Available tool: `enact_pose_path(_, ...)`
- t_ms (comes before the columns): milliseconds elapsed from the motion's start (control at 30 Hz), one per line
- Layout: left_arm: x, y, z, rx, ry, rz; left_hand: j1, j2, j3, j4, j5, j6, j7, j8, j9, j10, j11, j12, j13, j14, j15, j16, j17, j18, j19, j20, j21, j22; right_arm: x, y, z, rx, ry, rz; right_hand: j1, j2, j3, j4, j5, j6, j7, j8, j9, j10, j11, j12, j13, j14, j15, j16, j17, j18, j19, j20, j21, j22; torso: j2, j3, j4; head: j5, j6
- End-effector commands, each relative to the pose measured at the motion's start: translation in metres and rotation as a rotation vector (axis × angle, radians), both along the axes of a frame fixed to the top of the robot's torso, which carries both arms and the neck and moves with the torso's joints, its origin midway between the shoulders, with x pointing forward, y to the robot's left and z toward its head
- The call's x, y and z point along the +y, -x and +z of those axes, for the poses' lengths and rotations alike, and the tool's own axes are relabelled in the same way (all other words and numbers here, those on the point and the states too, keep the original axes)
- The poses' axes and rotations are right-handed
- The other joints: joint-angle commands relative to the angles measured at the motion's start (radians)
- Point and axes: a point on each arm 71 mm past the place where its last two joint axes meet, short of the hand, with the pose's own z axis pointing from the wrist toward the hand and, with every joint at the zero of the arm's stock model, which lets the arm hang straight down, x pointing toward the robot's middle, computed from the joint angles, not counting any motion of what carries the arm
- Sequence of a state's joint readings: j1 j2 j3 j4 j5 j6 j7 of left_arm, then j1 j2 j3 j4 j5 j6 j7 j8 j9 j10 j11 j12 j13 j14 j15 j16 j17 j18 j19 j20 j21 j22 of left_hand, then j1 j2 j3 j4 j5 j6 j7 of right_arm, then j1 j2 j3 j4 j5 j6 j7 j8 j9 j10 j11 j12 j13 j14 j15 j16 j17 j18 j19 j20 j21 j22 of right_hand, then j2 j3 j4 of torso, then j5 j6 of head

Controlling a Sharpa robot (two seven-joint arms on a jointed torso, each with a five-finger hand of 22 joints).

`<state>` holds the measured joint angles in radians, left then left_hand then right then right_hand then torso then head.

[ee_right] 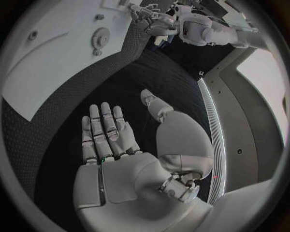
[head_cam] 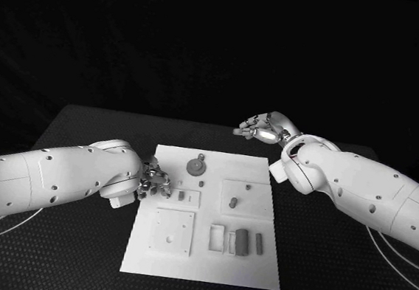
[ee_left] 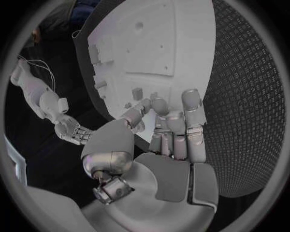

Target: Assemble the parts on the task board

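The white task board [head_cam: 202, 263] lies mid-table, with a round gear part [head_cam: 196, 165] near its far edge and small parts [head_cam: 232, 202] further in. My left hand [head_cam: 157, 180] sits at the board's left edge, its fingertips [ee_left: 160, 104] down on the board [ee_left: 175, 43] beside a small part [ee_left: 137, 92]. Thumb and fingers stand close together; whether anything is between them is hidden. My right hand [head_cam: 266, 128] hovers beyond the board's far right corner, its palm [ee_right: 111, 137] flat, fingers straight, holding nothing. The right wrist view shows the gear [ee_right: 99, 36] on the board [ee_right: 54, 67].
Several narrow parts [head_cam: 243, 241] stand in a row at the board's near right, next to a square plate [head_cam: 173, 230]. Black textured table [head_cam: 348, 286] surrounds the board on all sides. Thin cables [head_cam: 407, 262] trail under my right arm.
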<state>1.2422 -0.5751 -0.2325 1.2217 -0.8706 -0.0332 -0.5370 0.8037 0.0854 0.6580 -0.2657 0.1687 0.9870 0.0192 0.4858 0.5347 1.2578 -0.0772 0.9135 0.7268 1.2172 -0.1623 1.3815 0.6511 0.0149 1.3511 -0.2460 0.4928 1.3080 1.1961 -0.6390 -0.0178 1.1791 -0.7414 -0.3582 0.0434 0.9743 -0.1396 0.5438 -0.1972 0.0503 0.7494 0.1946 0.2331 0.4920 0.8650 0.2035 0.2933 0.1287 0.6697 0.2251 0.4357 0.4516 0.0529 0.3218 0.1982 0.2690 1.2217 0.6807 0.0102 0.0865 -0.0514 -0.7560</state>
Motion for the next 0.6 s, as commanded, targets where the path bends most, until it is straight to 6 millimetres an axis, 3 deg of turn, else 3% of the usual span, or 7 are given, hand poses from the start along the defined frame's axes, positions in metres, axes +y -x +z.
enact_pose_path(33, -0.0005, 0.0040, -0.0067, 0.025, -0.030, -0.028, 0.001, 0.008, 0.011, 0.012, 0.001, 0.071, 0.011, 0.061, 0.036, 0.007, -0.003, 0.003, 0.001, 0.014, -0.021, 0.004, 0.001, 0.004, 0.003, -0.003, 0.006, 0.019, 0.0012, 0.0005, 0.0000, 0.004, -0.002, 0.015, 0.001, 0.011, -0.003, 0.003, -0.001, -0.007, 0.032, 0.006, -0.002, -0.007, 0.002, 0.007, -0.001, -0.008, 0.001, -0.006, 0.002, -0.007, -0.003, -0.001, -0.004, 0.002, 0.000, 0.0004, 0.0001, -0.001, -0.001)
enact_pose_path(600, 0.0011, 0.0052, -0.0085, 0.035, -0.056, -0.051, 0.004, 0.010, 0.013, 0.009, 0.002, 0.073, 0.010, 0.061, 0.039, 0.008, -0.004, 0.004, 0.002, 0.015, -0.022, 0.006, 0.002, 0.002, 0.004, -0.002, 0.008, 0.019, 0.0005, 0.0005, -0.0002, 0.005, -0.002, 0.014, 0.001, 0.011, -0.003, 0.003, -0.001, -0.007, 0.032, 0.007, -0.002, -0.008, 0.002, 0.007, -0.002, -0.008, 0.001, -0.006, 0.002, -0.007, -0.003, -0.001, -0.005, 0.003, -0.001, -0.0004, 0.0008, 0.001, -0.007)
